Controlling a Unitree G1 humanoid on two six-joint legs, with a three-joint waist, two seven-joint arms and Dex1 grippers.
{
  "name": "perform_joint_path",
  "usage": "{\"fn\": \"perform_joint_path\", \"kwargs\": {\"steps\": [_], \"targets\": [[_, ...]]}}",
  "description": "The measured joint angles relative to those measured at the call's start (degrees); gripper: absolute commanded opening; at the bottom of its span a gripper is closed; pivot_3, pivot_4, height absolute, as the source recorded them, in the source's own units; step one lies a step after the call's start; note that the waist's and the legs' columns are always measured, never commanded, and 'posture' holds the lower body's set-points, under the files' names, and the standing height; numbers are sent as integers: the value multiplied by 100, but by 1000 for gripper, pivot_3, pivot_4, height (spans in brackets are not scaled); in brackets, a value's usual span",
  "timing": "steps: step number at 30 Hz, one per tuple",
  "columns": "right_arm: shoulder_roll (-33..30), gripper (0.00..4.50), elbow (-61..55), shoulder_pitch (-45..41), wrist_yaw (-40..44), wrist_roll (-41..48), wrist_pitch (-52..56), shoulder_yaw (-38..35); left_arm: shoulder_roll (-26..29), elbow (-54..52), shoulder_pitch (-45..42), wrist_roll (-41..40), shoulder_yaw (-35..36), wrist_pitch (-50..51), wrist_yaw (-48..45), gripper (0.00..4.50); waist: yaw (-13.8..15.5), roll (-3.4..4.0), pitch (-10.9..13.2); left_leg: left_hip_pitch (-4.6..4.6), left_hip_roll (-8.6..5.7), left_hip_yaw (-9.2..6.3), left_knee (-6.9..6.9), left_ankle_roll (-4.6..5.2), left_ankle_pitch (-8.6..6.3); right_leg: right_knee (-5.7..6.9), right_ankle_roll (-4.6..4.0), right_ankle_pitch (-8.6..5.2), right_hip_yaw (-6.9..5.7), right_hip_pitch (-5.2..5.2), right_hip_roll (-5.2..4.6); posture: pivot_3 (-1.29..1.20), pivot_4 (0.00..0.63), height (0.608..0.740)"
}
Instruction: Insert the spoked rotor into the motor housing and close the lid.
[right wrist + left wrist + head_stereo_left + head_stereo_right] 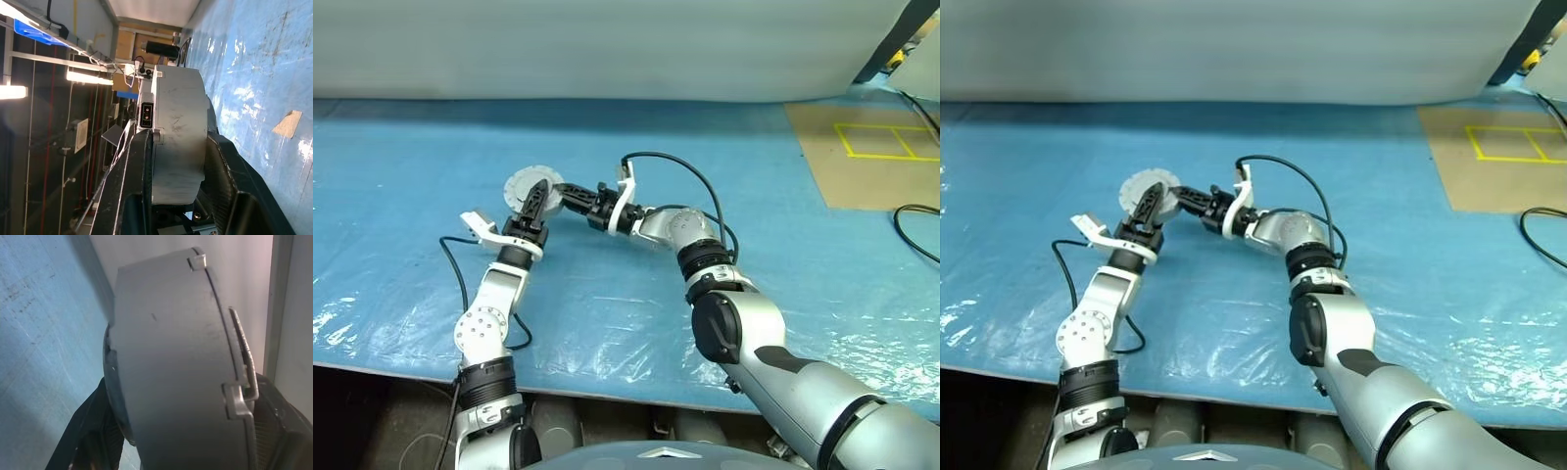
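Worktop (401, 196): blue plastic sheet; yellow-taped brown board (871, 157) at far right.
Lid (523, 184): silvery disc held off the sheet, both claws meeting on it.
Left claw (538, 196): fingers clamped across lid, hiding its centre.
Right claw (566, 194): grips lid's edge; its wrist view shows thick grey rim (178, 134) between its fingers.

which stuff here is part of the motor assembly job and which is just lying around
Job:
- motor housing with lid, held between both grippers
- left gripper
- right gripper

Lying about:
- blue plastic sheet
- cardboard with yellow tape lines
- black cable
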Motion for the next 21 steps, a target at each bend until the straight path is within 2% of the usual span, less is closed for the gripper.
{"fn": "perform_joint_path", "kwargs": {"steps": [5,12,21], "targets": [[-11,3801,-1,-1,-81,4,-295,-9,-17,326,-73,67,195,-243,239,2749,-14,0,0,8,0,0,1,0,0,12,-1,-1,4,-1,0,0,150,740],[-15,3801,-47,39,-165,-259,-765,242,-233,614,-310,3,635,-816,344,2749,-1,-11,7,4,-1,-1,7,0,0,15,-1,-1,3,0,-1,0,150,740],[-28,3801,-854,149,27,-395,-723,731,558,2370,-833,424,1325,-1862,-149,2749,-1,-16,6,9,-3,-3,6,1,1,18,0,0,6,-2,1,0,150,740]]}}
